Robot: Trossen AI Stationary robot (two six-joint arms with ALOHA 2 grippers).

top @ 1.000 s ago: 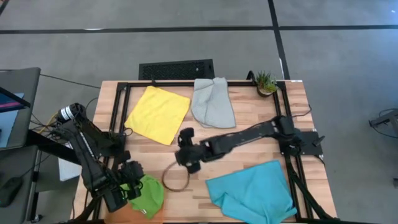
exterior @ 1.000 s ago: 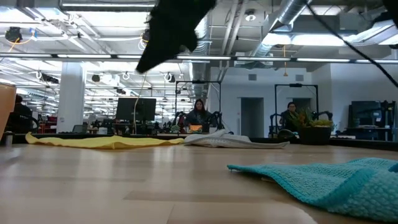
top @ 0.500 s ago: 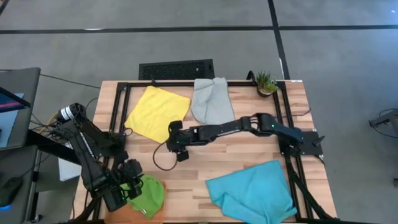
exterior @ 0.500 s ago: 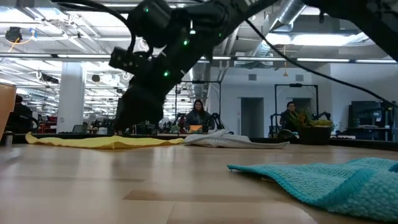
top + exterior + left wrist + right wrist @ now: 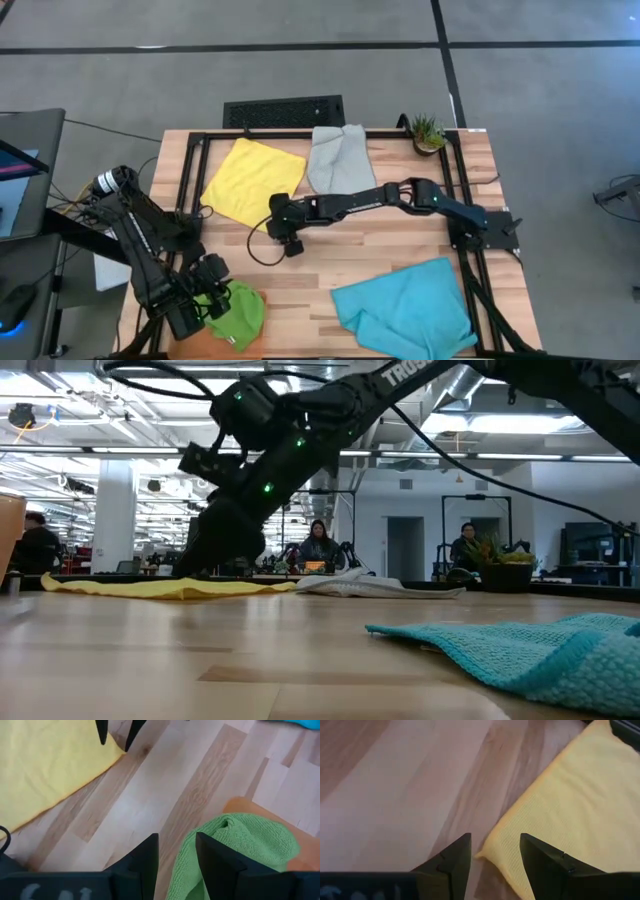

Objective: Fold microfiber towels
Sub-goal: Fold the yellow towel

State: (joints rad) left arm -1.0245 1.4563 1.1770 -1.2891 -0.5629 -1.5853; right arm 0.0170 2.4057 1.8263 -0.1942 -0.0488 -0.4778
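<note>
Four microfiber towels lay on the table (image 5: pixel 400 245), one each yellow (image 5: pixel 252 181), grey (image 5: pixel 342 165), turquoise (image 5: pixel 405 307) and green (image 5: pixel 236 312), none looking neatly folded yet, while the right gripper (image 5: pixel 276 232), jaws apart, hung at the yellow corner and the left gripper (image 5: pixel 222 295), jaws apart, empty, waited over the green.

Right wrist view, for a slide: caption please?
Open right gripper poised over the corner of the flat yellow microfiber towel on the wooden table.

Two dark arms, black cables, green LEDs, white lettering
</note>
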